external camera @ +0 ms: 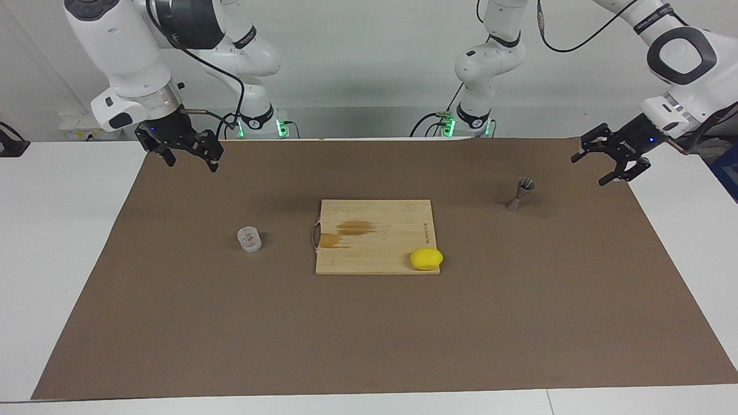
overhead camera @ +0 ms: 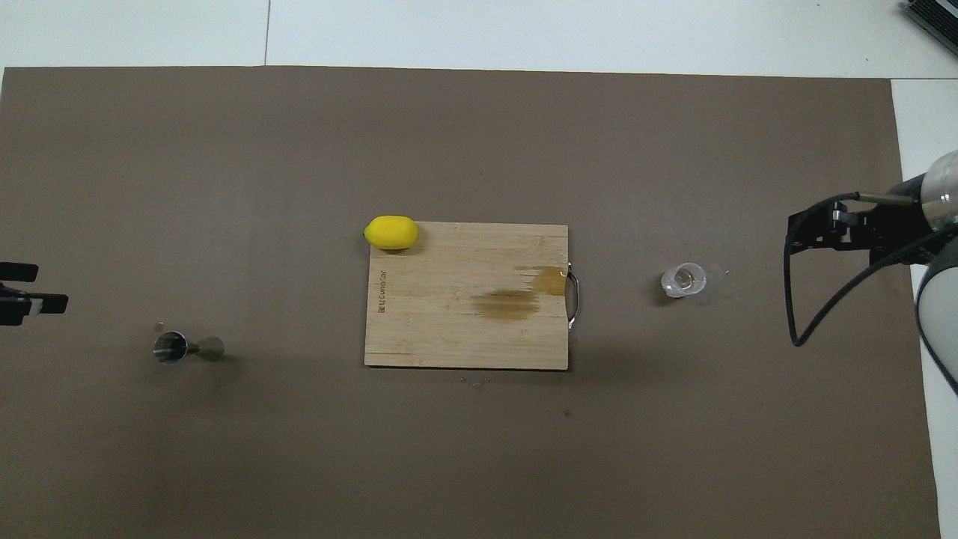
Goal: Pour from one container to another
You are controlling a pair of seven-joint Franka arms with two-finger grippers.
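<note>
Starting at the right arm's end of the facing view: right pincer (external camera: 191,162) up in the air over the corner of the brown mat (external camera: 369,334), fingers spread, gripping nothing. From overhead, only a dark cluster (overhead camera: 793,232) against the mat, partly tangled with a looping black cable; fingers hard to separate there.

Next, the clear glass cup (external camera: 249,240) upright on the mat, well apart from that pincer and farther from the robots than it. Something pale at its bottom from above (overhead camera: 682,279); liquid or bare glass, impossible to tell.

Then the wooden cutting board (external camera: 375,236) flat at mid-mat, thin metal handle on the edge facing the cup, two darker stains (external camera: 351,227) near that handle. Printed lettering along the other short edge, too small to read. Yellow lemon (external camera: 426,259) on the board's corner farthest from the robots, toward the left arm's end, slightly overhanging the edge (overhead camera: 391,232).

Further along, the metal jigger (external camera: 520,195) upright on the mat, alone, nearer to the robots than the board. Open top cone dark from above (overhead camera: 183,347); contents not discernible.

Last, left pincer (external camera: 588,172) over the mat's edge beside the white tabletop (external camera: 57,230), tilted, fingers spread, empty, near the jigger without touching. Cut off by the frame edge in the overhead view (overhead camera: 51,287), only two dark finger ends showing.
</note>
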